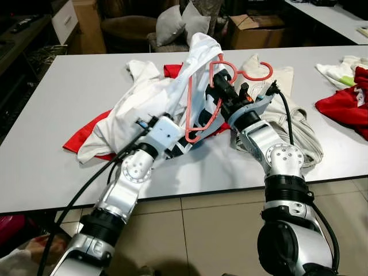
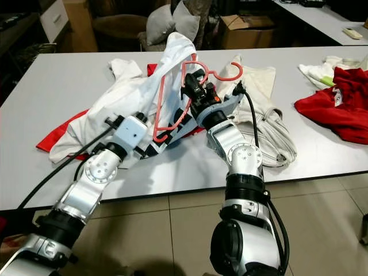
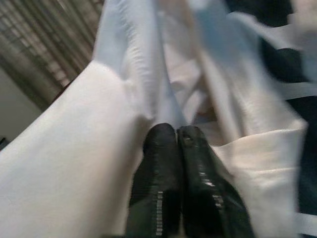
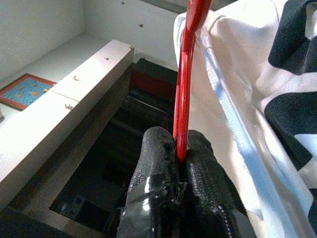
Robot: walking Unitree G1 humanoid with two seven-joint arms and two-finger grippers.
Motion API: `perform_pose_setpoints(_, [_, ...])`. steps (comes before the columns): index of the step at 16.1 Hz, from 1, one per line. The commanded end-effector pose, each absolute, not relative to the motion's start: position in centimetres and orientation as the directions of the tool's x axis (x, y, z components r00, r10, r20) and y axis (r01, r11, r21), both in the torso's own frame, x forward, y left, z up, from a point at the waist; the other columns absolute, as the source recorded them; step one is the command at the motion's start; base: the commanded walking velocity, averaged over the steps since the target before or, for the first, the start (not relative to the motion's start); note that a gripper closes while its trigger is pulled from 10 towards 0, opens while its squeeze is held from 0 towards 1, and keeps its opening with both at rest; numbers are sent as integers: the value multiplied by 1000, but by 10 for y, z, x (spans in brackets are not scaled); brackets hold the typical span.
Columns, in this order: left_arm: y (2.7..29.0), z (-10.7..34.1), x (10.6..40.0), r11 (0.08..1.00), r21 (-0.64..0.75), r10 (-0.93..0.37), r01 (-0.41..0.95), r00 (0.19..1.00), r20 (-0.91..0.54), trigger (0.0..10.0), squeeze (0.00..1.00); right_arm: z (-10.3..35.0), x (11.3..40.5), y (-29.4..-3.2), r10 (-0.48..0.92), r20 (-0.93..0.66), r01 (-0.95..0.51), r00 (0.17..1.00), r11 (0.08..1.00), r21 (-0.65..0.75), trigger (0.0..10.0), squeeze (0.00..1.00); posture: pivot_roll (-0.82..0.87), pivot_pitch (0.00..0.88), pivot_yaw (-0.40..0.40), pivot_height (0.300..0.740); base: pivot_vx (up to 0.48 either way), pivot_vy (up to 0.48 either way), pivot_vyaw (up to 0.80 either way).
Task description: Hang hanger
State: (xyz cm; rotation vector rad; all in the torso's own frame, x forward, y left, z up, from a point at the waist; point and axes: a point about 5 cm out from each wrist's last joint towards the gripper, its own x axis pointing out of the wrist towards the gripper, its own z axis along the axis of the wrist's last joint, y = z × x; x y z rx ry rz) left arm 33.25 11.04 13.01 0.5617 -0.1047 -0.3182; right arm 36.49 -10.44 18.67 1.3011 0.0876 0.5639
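Where the long grey table [image 1: 69, 75] spans the frame, a crumpled white cloth garment [image 1: 155, 95] is piled centre; left gripper [image 3: 178, 136] pinches its fabric, fingers together. Right gripper [image 4: 179, 148] clamps the thin red plastic hanger [image 1: 201, 109], centre frame.

No legible text, labels, brands, numbers or signs were found in any view. The cardboard box [image 1: 256, 29] at 1 o'clock beyond the table [image 1: 69, 98] showed no readable print. The framed picture [image 4: 27, 90] in the right wrist view carried only small coloured marks, too blurred to read as characters. The white garment [image 1: 149, 98] bore black-and-white patterning, not lettering.
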Motion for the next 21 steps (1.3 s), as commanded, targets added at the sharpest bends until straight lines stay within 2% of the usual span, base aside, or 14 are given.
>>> perform_pose_setpoints(1, [113, 136, 337, 811, 536, -302, 235, 952, 39, 0, 0, 199, 367, -103, 442, 281, -381, 852, 154, 912, 10000, 0, -163, 0, 9, 740, 0, 0, 0])
perform_pose_setpoints(5, [125, 142, 343, 831, 530, -245, 171, 967, 71, 0, 0, 199, 367, -105, 440, 279, -380, 854, 159, 911, 10000, 0, -166, 0, 10, 740, 0, 0, 0])
perform_pose_setpoints(6, [119, 148, 340, 833, 506, -315, 223, 944, 102, 0, 0, 199, 367, -105, 439, 278, -379, 854, 160, 912, 10000, 0, -165, 0, 9, 740, 0, 0, 0])
perform_pose_setpoints(7, [106, 147, 332, 795, 498, -441, 346, 894, 83, 0, 0, 199, 367, -106, 438, 277, -378, 855, 159, 912, 10000, 0, -162, 0, 7, 740, 0, 0, 0])
perform_pose_setpoints(8, [102, 144, 328, 770, 509, -480, 386, 875, 61, 3176, 0, 199, 367, -106, 439, 277, -377, 855, 159, 912, 10000, 0, -162, 0, 7, 740, 0, 0, 0])
perform_pose_setpoints(9, [100, 139, 319, 730, 536, -521, 424, 853, 36, 0, 0, 199, 368, -105, 440, 276, -377, 854, 159, 912, 10000, 0, -163, 0, 9, 740, 0, 0, 0])
perform_pose_setpoints(16, [150, 151, 326, 780, 589, -324, 212, 942, 90, 0, 0, 198, 367, -105, 444, 274, -377, 853, 161, 912, 10000, 0, -157, 0, 3, 740, 0, 0, 0])
perform_pose_setpoints(20, [150, 151, 326, 780, 589, -324, 212, 942, 90, 0, 0, 198, 367, -105, 444, 274, -377, 853, 161, 912, 10000, 0, -157, 0, 3, 740, 0, 0, 0])
perform_pose_setpoints(21, [115, 140, 312, 740, 504, -532, 445, 846, 35, 10000, 1000, 198, 368, -104, 450, 272, -378, 851, 165, 911, 10000, 0, -158, 0, -10, 740, 0, 0, 0])
